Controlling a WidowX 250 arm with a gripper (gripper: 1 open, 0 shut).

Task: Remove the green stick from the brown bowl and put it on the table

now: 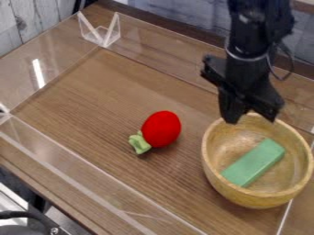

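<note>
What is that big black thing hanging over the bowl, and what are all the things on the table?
The black thing is a robot arm. At its tip is a gripper with jaws that pinch things; here the jaws are open and hold nothing. One camera looks down at the table from the side. On it lies a red toy fruit with a small green stem. Beside it stands the brown bowl, and the green stick lies inside it. The gripper hangs above the bowl's far rim. Clear walls edge the table.
</note>
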